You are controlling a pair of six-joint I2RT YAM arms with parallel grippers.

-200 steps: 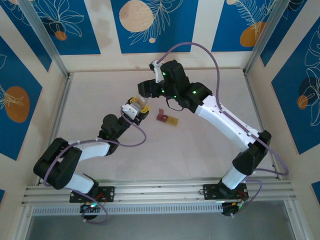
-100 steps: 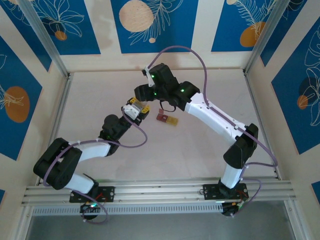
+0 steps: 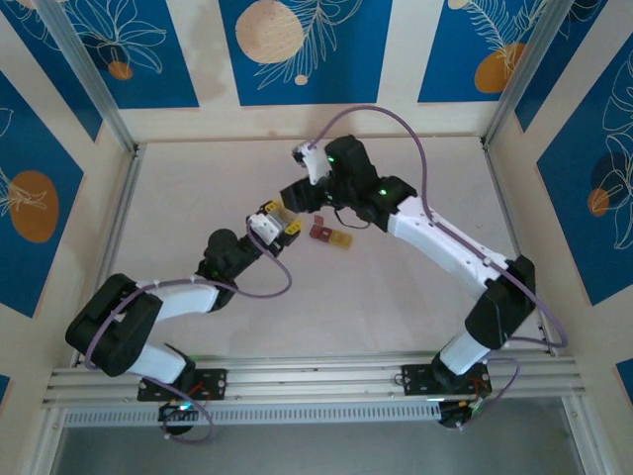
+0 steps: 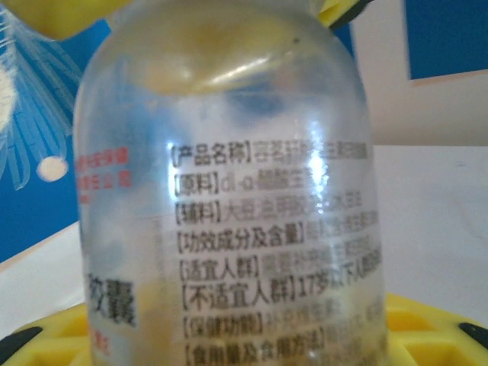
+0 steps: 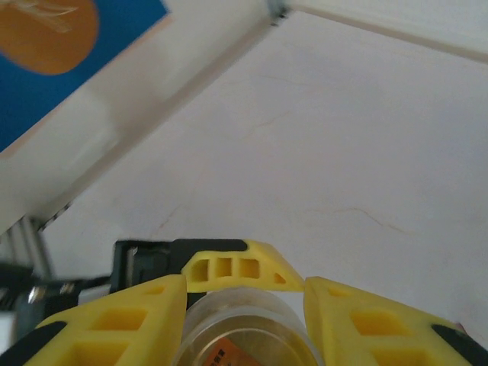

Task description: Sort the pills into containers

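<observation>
Fingers (image 4: 427,335) of the left gripper (image 3: 272,220) are clamping a vial (image 4: 229,198) and holding it upright above the table (image 3: 396,317), close in front of the wrist camera. The right gripper (image 5: 244,324) is reaching in from behind and straddling the vial's top, one yellow finger (image 5: 114,320) lying on each side of the round rim. The jaws are looking narrow, but whether they are pressing the top or only flanking it I cannot tell. Just to the right of both grippers the box (image 3: 331,236) is lying flat on the table, apart from them and untouched, its dark red cell (image 3: 319,232) toward the left arm and its yellow-tan cell (image 3: 339,239) beside it. By my reading the task is sitting at its start: the vial is not yet tipped toward the box, neither cell is showing a pill as far as the top view allows, and the opening, pouring and sorting are all remaining. The vial is looking like clear, glossy plastic or glass, round-shouldered and catching a bright highlight, with black printed lines and a patch of orange-red lettering on its wall. A yellowish blur is showing through it low down, though I cannot say whether that is pills or the finger behind. The fingers are looking like hard yellow plastic with square cut-outs, and the table is looking matte, pale and faintly scratched.
</observation>
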